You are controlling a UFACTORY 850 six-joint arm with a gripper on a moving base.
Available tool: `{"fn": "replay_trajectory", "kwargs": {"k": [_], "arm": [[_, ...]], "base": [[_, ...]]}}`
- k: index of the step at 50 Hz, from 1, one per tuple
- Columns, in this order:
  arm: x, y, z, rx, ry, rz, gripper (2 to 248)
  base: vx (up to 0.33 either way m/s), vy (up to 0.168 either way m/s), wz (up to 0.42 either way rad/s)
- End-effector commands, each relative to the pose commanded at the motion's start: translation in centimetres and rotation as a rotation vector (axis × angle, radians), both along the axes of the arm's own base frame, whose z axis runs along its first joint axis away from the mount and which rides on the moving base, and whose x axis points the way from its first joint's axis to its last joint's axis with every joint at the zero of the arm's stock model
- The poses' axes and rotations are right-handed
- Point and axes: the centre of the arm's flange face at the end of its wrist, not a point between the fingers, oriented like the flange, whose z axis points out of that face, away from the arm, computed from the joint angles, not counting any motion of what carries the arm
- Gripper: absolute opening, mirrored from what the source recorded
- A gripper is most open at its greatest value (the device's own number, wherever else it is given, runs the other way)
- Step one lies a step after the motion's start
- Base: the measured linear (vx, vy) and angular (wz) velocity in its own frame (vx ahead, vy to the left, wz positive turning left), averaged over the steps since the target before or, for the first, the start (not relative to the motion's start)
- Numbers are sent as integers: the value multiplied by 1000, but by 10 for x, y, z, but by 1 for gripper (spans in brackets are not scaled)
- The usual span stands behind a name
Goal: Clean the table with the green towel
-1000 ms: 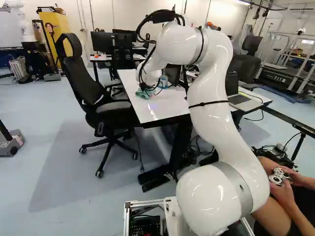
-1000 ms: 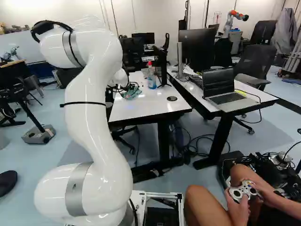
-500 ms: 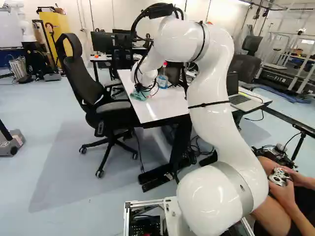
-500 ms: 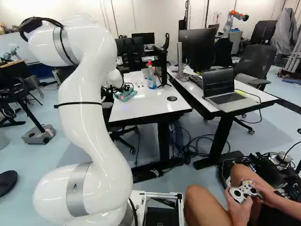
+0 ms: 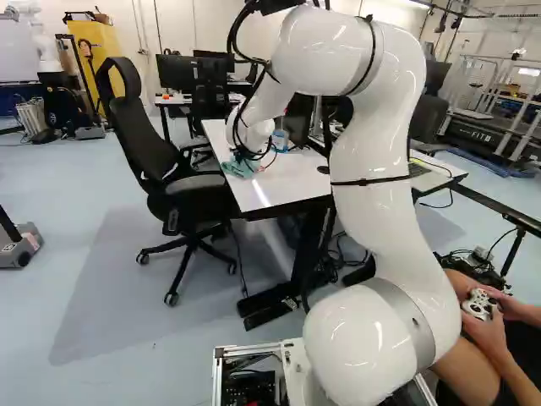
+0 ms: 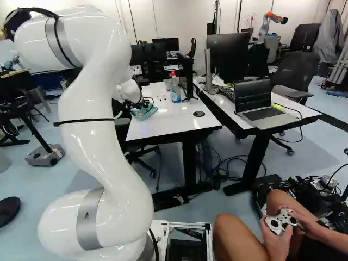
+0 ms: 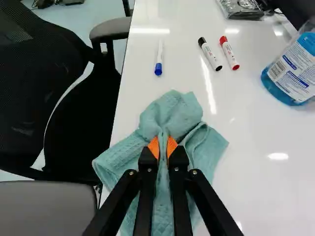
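Note:
At the chair-side edge of the white table (image 5: 279, 180), the gripper (image 5: 243, 156) is low over the tabletop in the left base view. In the wrist view the gripper (image 7: 163, 147) is shut on the green towel (image 7: 172, 112), a fold of it pinched between the orange pads. The rest of the cloth spreads bunched on the table around and under the fingers. From the right base view, the towel (image 6: 144, 112) shows just beyond the wrist.
Ahead of the gripper lie a blue marker (image 7: 158, 61), a black marker (image 7: 210, 54) and a red marker (image 7: 229, 53). A blue spray bottle (image 6: 175, 89) stands farther along the table. A black chair (image 5: 169, 161) adjoins the table edge; a laptop (image 6: 255, 106) sits on the neighbouring table.
The arm has drawn the gripped towel back along the tabletop toward the base and slightly toward the chair side. Its upper part has swung too; the base has stayed put.

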Motion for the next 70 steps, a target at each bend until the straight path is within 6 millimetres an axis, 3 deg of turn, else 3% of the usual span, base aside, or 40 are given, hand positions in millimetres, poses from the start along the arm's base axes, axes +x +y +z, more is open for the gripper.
{"fn": "replay_trajectory", "kwargs": {"k": [34, 50, 70], "arm": [[4, -56, 1, -1, 5, -87, 39], [6, -57, 1, -1, 3, -89, 39], [-1, -58, 21, 0, 1, -89, 39]], "base": [[0, 0, 0], [0, 0, 0], [0, 0, 0]]}}
